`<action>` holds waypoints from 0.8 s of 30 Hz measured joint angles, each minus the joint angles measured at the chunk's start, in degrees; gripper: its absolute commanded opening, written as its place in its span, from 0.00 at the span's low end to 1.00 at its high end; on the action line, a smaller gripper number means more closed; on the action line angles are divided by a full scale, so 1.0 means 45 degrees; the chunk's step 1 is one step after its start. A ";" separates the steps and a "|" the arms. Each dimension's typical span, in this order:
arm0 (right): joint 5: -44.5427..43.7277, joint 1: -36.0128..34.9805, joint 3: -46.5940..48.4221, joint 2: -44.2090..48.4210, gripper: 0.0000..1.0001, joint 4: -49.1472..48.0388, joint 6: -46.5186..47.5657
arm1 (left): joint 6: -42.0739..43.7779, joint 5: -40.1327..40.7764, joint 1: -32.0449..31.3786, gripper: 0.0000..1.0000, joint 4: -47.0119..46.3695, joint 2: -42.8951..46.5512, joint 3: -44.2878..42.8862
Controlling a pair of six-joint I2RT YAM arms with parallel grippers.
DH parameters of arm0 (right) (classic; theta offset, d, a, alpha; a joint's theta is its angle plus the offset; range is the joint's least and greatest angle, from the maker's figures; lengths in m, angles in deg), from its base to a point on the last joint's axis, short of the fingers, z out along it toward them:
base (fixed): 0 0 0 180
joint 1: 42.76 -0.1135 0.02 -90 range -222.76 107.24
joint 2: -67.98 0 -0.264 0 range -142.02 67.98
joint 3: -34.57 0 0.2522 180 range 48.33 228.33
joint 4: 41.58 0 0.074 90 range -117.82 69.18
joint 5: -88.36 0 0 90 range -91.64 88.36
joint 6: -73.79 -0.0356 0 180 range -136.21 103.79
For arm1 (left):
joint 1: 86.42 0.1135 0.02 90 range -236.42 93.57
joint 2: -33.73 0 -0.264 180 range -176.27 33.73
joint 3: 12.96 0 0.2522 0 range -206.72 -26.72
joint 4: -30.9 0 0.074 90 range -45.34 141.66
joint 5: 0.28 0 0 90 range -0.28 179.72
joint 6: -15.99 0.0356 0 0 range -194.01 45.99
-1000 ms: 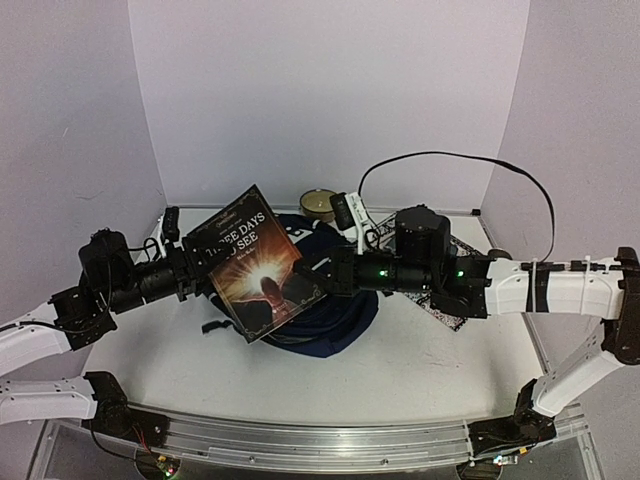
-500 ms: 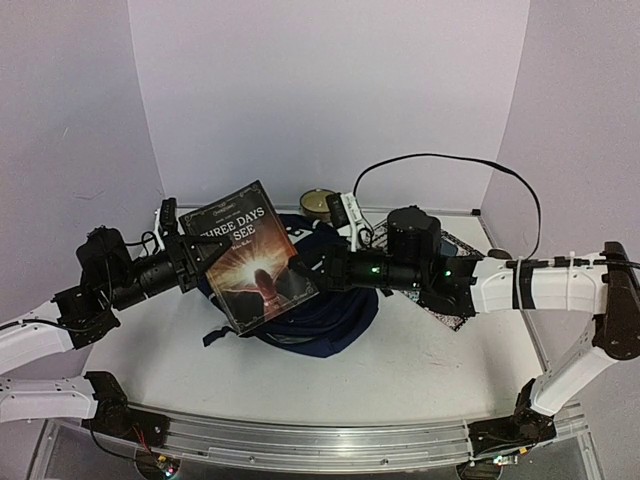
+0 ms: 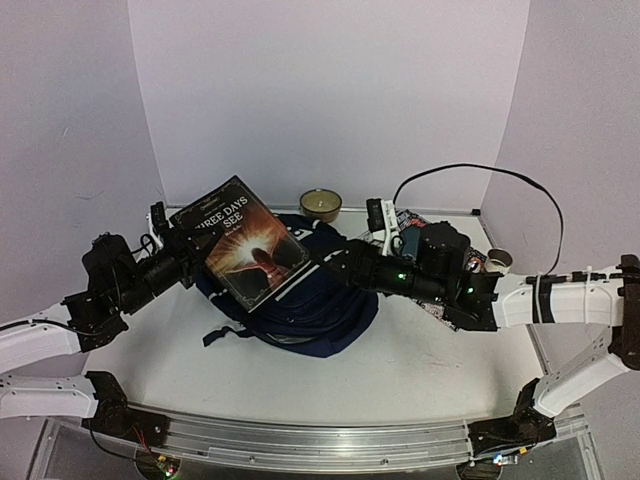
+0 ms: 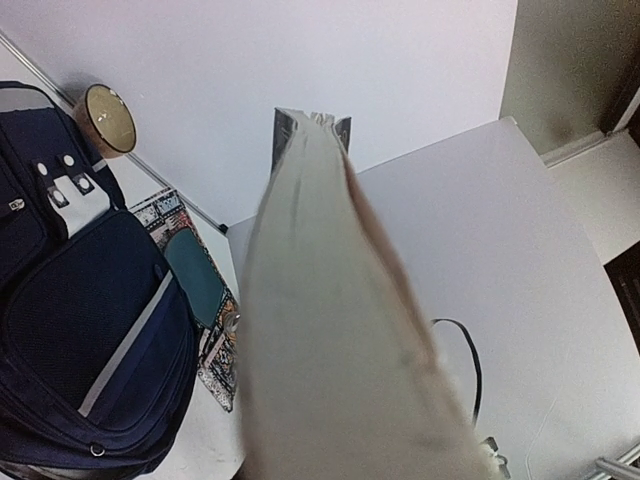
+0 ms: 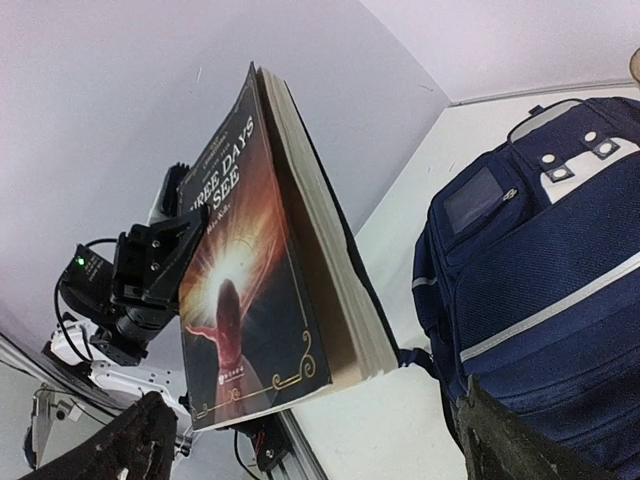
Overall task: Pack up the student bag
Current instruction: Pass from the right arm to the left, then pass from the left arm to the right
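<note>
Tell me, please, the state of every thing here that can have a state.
student bag, lying flat on the table; its main zip cannot be seen.
book, closed, tilted, held in the air over the student bag.
left gripper, shut on the book's edge.
right gripper, open, holding nothing.
round tin, upright on the table behind the student bag.

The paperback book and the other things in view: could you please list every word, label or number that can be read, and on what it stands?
"REE DAYS" / "SEE": cover of the dark paperback book; the start of each line is hidden behind the left end effector.
Small print on that cover: too small to read.
Patterned printed sheet beside the navy-blue fabric backpack: too blurred to read.
White patch on the backpack: no text shows.
</note>
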 measured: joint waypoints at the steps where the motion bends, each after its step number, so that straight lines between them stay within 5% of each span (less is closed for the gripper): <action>1: -0.0055 0.0025 -0.0179 0.0064 0.98 -0.0276 -0.0197 | -0.0083 0.0130 0.0000 0.00 -0.0198 -0.0169 0.0023; 13: 0.0890 0.0032 -0.0728 -0.1769 0.98 -0.4209 -0.2820 | -0.0833 0.0570 -0.0003 0.00 -0.2662 -0.2238 0.0030; 24: 0.2237 0.0147 0.0495 -0.3458 0.90 -0.4776 -0.3999 | -0.1222 0.0437 -0.0154 0.00 -0.3717 -0.3000 -0.0225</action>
